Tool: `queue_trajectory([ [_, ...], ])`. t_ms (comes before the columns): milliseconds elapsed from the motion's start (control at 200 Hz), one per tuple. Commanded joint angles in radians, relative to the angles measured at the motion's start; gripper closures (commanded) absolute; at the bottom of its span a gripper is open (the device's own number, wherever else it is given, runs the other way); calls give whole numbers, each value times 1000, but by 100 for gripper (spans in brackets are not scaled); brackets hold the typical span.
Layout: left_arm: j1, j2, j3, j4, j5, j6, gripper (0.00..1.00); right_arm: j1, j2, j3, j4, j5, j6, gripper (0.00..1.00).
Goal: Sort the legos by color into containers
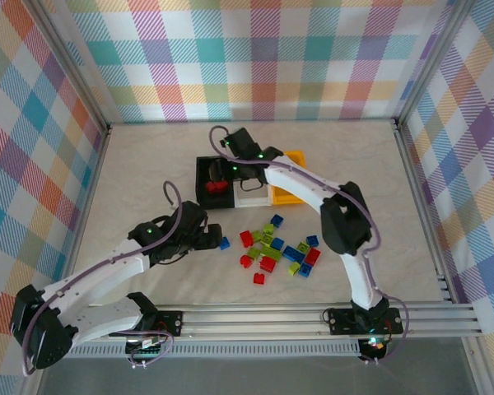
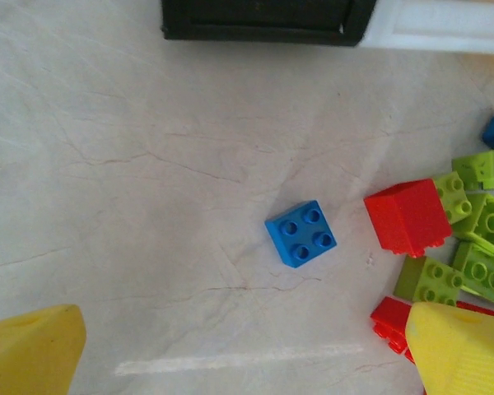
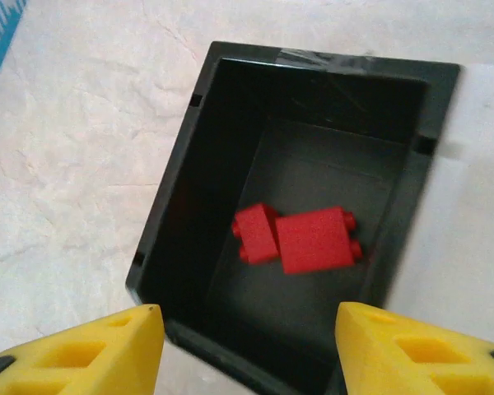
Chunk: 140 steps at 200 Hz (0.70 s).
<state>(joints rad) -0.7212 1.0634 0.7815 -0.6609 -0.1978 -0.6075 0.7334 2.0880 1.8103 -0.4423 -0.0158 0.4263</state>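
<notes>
My right gripper (image 3: 247, 329) hangs open over the black bin (image 3: 179, 206), nothing between its yellow fingers. Two red legos (image 3: 300, 239) lie side by side on the bin's floor. From above, the right gripper (image 1: 229, 170) sits over the black bin (image 1: 202, 176), with the white bin (image 1: 252, 196) and the orange-yellow bin (image 1: 295, 176) to its right. My left gripper (image 2: 247, 354) is wide open well above the table, a lone blue lego (image 2: 300, 234) lying ahead of its fingertips. Above, the left gripper (image 1: 204, 239) is left of that blue lego (image 1: 225, 243).
A loose pile of red, blue and lime green legos (image 1: 276, 247) covers the table's middle, right of the left gripper. Its nearest pieces, a red lego (image 2: 407, 216) and green legos (image 2: 477, 222), crowd the left gripper's right finger (image 2: 461, 346). Checked walls enclose the table.
</notes>
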Motion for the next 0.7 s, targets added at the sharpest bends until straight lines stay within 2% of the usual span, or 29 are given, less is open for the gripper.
queue_trajectory([
  [0,5,89,70,71,75,49,4,-26,-194,-186,105,43,36,40],
  [155,-20,262,171,128,137,87,12,-74,-419,-500,169,38,69,39],
  [315,-83,445,282,120,159,119,24,-106,-620,-731,168,71,71,39],
  [550,-103,600,314,159,201,112,23,-165,-831,-914,152,94,89,38],
  [695,-110,664,345,163,192,113,27,-201,-897,-961,151,87,100,38],
])
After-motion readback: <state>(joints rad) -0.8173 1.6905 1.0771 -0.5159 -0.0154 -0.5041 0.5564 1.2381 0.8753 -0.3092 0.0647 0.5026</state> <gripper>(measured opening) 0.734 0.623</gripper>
